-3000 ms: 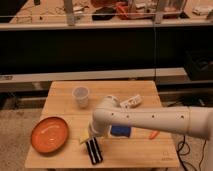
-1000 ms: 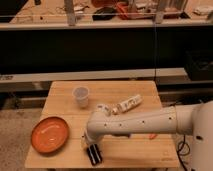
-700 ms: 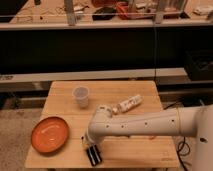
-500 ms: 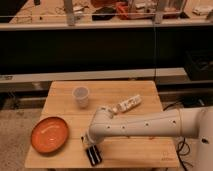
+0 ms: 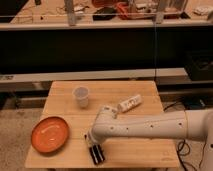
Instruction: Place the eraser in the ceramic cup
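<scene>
1. Camera view, worktop (image 5: 136,156): you have a pale wooden top set in front of a dark shelving unit.
2. Gripper (image 5: 93,144): it is low over the worktop's front edge, left of centre, on a white arm (image 5: 150,127) that reaches in from your right.
3. Fingers: they are drawn together on the far end of the eraser (image 5: 98,155).
4. Eraser: this long black block lies on the worktop at the front edge, pointing towards you, just right of the orange plate (image 5: 50,134).
5. Ceramic cup (image 5: 81,96): it stands upright towards the back left, well apart from the eraser.
6. White bottle (image 5: 130,104): it lies on its side right of the cup, just behind the arm.
</scene>
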You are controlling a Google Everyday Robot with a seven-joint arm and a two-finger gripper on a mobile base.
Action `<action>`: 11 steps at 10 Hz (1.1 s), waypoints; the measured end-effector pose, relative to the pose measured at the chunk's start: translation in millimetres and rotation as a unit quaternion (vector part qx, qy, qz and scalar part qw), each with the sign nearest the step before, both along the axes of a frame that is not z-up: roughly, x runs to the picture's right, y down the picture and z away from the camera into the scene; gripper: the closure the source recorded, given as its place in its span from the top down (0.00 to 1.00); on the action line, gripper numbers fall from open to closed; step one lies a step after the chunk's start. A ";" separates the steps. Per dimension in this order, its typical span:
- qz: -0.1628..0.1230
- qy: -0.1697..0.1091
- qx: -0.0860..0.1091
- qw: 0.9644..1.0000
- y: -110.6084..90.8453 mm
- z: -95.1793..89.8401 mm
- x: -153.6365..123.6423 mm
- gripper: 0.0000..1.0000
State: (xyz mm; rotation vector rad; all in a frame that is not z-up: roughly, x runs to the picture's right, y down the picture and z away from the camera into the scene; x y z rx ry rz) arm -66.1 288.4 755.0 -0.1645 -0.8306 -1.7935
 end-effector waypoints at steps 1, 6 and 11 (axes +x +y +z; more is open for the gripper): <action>0.001 0.000 0.001 1.000 -2.1 -0.6 1.8 0.00; 0.012 0.003 0.007 1.000 -18.1 -6.7 13.4 0.00; 0.026 0.003 0.012 1.000 -38.7 -13.7 30.9 0.00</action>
